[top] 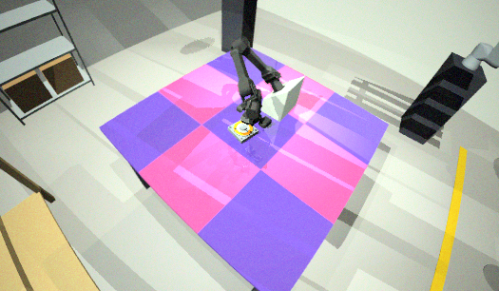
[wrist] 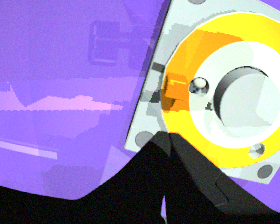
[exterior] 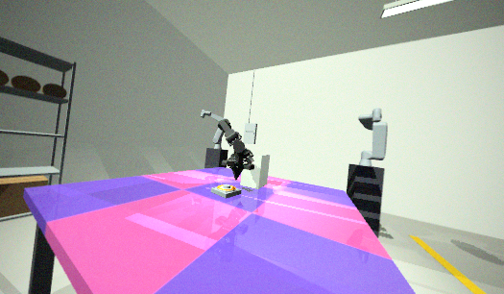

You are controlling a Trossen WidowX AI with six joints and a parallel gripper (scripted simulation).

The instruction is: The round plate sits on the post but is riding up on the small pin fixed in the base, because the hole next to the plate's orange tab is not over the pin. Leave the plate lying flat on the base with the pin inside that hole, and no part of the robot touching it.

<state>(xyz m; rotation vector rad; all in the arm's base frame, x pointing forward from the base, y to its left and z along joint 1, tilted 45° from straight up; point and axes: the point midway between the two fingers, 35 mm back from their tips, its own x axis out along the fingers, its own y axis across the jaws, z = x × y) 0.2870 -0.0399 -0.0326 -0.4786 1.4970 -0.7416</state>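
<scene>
The round plate (top: 243, 133) (exterior: 219, 188) (wrist: 221, 155), white with a yellow rim, sits around the post (wrist: 246, 107) on the square grey base (top: 245, 139) (exterior: 227, 194) (wrist: 147, 120). It looks flat. In the wrist view the orange tab (wrist: 176, 88) is at the plate's left edge. The hole beside the tab holds the shiny round pin (wrist: 200, 83). My gripper (exterior: 237, 178) (wrist: 165, 142) is shut and empty. Its tips are above the plate's edge near the tab, and the exterior view shows them raised off the plate. They hide part of the base and rim.
A white angular block (top: 289, 99) (exterior: 255, 177) stands on the checkered table (top: 271, 223) (exterior: 298, 250) just beyond the base, close beside the arm. The arm's shadow and reflections fall on the purple square around the base.
</scene>
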